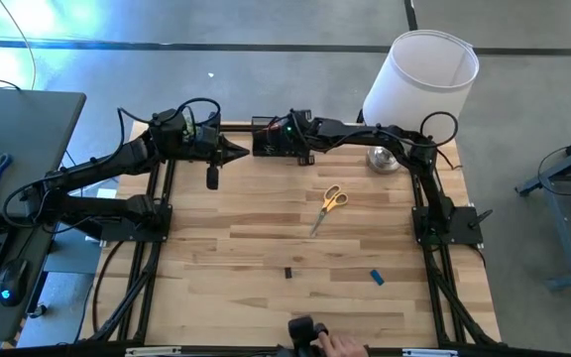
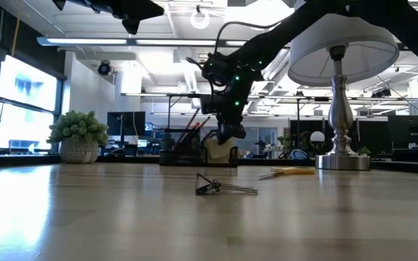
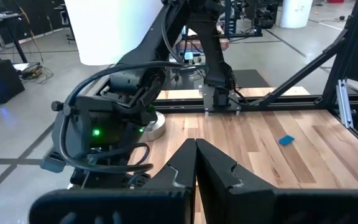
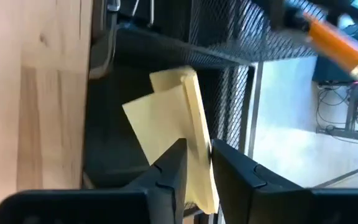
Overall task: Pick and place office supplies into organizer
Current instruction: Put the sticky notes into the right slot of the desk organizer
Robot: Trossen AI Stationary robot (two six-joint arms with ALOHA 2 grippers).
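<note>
Organizer (black mesh): right hand inside it, fingers pinching the yellow sticky-note pad. Left hand high above the table, pressed together. Scissors lie near organizer on desk.

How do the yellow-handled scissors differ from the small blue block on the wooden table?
The yellow-handled metal scissors are long and slender; the small blue block is short and compact. The scissors lie near the table's middle; the block lies closer to a table edge. Both lie loose and flat on the wooden table.
</note>
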